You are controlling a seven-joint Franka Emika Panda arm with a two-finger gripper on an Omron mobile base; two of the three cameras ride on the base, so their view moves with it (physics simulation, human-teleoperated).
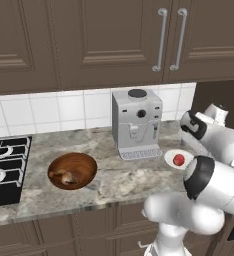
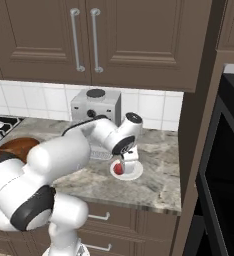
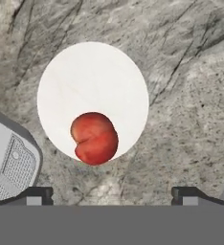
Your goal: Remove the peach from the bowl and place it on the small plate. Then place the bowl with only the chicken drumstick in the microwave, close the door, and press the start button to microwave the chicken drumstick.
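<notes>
- Two dark fingertips (image 3: 37,195) of your gripper (image 3: 112,196) stand spread wide, holding nothing, hovering above the plate.
- One peach (image 3: 95,138) lies free on one small plate (image 3: 92,81), near its edge.
- One coffee machine (image 1: 137,122) stands just beside that plate.
- One bowl (image 1: 72,170) sits farther left on the counter (image 1: 124,180), one chicken drumstick (image 1: 66,176) inside.

We see open marble counter (image 1: 119,182) between the bowl (image 1: 72,170) at left and the small plate (image 1: 179,159) at right; the coffee machine (image 1: 137,122) blocks the far side, cabinets (image 1: 114,40) overhead.
</notes>
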